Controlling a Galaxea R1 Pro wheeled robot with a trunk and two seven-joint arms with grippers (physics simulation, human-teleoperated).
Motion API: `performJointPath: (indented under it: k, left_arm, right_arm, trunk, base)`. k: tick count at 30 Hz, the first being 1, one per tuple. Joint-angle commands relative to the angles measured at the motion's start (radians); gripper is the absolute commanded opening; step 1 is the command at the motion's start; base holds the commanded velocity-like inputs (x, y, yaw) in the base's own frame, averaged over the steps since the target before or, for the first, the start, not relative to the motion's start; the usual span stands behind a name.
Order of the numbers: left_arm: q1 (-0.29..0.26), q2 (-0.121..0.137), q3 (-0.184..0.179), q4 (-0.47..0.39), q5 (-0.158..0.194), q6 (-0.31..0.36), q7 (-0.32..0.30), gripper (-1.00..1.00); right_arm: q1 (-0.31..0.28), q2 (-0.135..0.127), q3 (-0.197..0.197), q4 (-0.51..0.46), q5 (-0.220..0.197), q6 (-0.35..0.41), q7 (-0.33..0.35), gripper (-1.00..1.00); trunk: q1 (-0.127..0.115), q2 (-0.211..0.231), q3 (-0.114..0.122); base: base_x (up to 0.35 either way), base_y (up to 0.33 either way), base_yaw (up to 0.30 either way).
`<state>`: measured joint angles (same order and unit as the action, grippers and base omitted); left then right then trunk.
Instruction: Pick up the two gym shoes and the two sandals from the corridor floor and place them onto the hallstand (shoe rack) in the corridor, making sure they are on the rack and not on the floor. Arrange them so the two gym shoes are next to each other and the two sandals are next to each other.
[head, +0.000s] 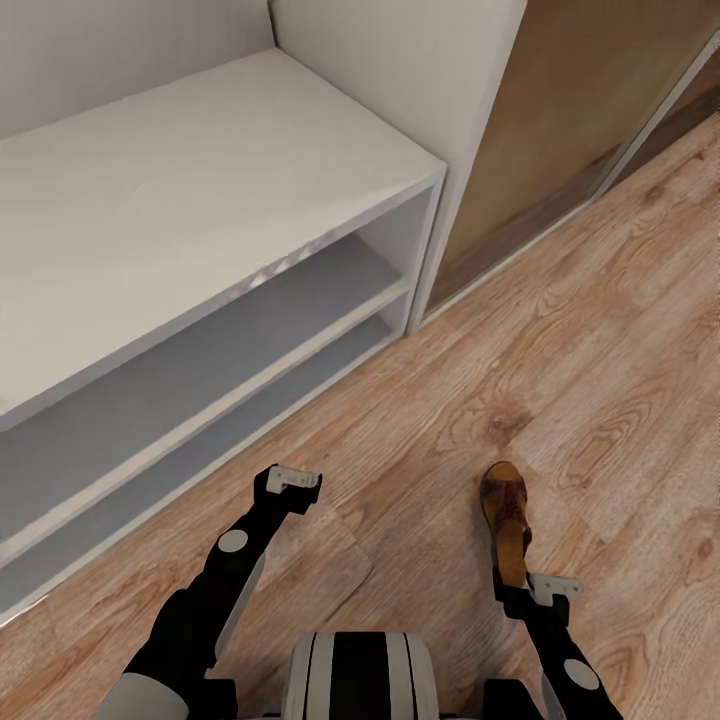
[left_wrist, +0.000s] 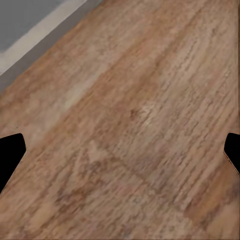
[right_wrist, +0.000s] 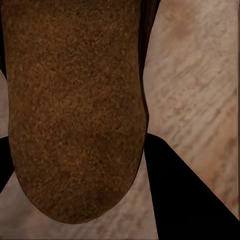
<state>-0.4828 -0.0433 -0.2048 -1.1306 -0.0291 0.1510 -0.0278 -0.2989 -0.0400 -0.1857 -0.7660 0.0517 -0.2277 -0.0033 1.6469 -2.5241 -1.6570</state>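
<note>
- Head view: the hallstand (head: 200, 190) bench top and both open tiers are bare, so no shoe is racked yet. One sandal (head: 506, 520) sits heel-first in the right gripper (head: 515, 590), held over the corridor floor (head: 620, 330). The left gripper (head: 290, 485) hangs low near the rack's front edge.
- Left wrist view: fingers spread wide, nothing between them, planks below.
- Right wrist view: the footbed (right_wrist: 75, 110) runs between the fingers (right_wrist: 185, 195), clamped.

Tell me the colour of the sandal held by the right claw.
Brown leather sandal with a tan-brown footbed; clearest in the head view.
</note>
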Motion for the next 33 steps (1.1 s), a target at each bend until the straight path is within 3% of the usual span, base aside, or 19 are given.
performJointPath:
  k: [1, 8, 18, 33]
  left_arm:
    - [0.000, 0.000, 0.001, -0.001, -0.003, 0.005, -0.003, 1.00]
    - [0.003, 0.001, 0.001, -0.001, -0.003, 0.008, -0.002, 1.00]
    - [0.006, 0.002, -0.002, 0.000, -0.003, 0.007, -0.002, 1.00]
    - [0.006, 0.002, -0.002, 0.000, -0.003, 0.005, -0.001, 1.00]
  right_arm:
    - [0.000, 0.000, -0.001, 0.000, 0.002, -0.002, 0.000, -1.00]
    - [0.000, 0.000, -0.001, -0.005, 0.003, -0.002, -0.001, -1.00]
    - [0.001, 0.000, -0.002, -0.006, 0.002, -0.002, -0.001, -1.00]
    - [0.001, 0.000, -0.003, -0.007, 0.002, -0.002, -0.001, -1.00]
  trunk:
    - [-0.001, 0.000, 0.005]
    - [-0.004, 0.002, 0.043]
    - [-0.004, 0.002, 0.058]
    - [-0.004, 0.002, 0.064]
  base:
    - [0.000, 0.000, 0.000]
    - [0.000, 0.000, 0.000]
    - [-0.004, 0.000, 0.000]
    - [-0.306, 0.000, 0.000]
